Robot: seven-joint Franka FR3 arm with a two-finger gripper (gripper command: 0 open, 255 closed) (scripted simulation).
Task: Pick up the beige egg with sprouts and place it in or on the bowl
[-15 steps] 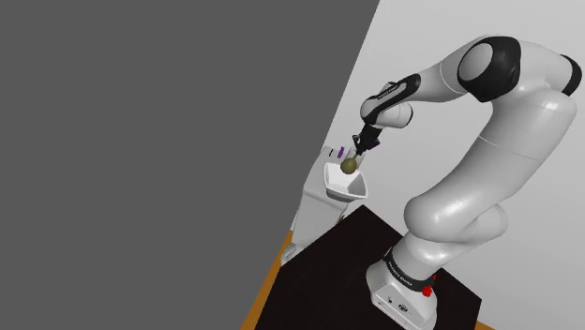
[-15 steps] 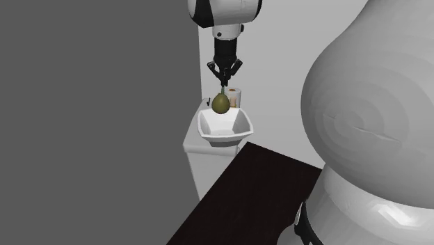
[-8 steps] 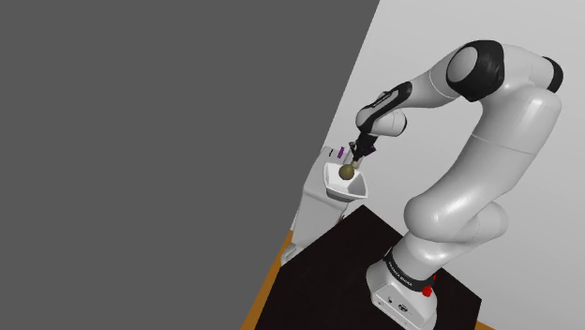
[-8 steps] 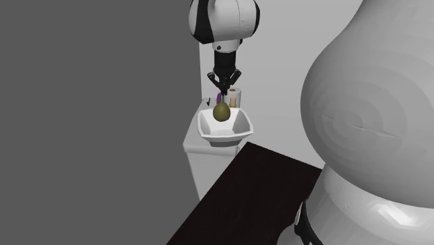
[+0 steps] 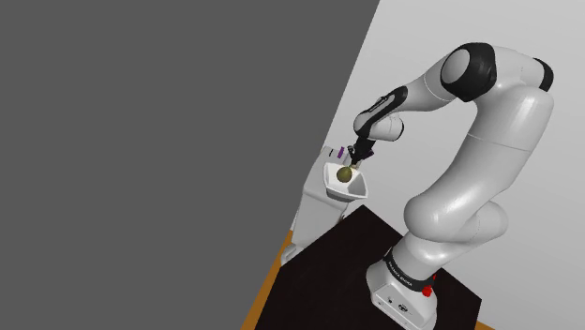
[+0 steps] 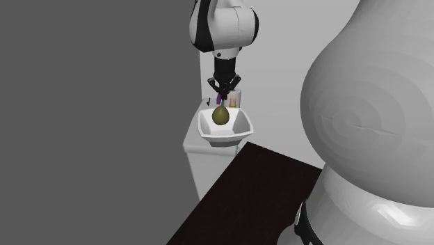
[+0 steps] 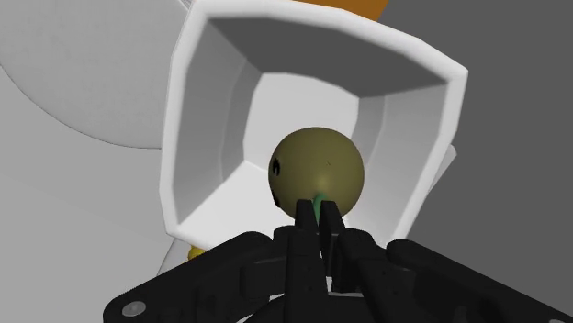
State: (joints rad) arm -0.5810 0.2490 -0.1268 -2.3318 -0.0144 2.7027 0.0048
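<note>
Olive egg (image 7: 317, 168), sprout (image 7: 318, 201) pinched in gripper (image 7: 319, 218); within white bowl (image 7: 197, 110)

Looks matt and smooth on the egg (image 7: 317, 168), a dull olive-beige skin without any glint. Shows smooth, plain white on the bowl (image 7: 184, 119), softly shaded, possibly glazed ware or plastic. Appears flat matt black on the gripper (image 7: 317, 213). Gleams glossy white with soft highlights on the arm (image 5: 497, 141). Reads near-black and matt across the stand (image 6: 257, 188) top.
</note>
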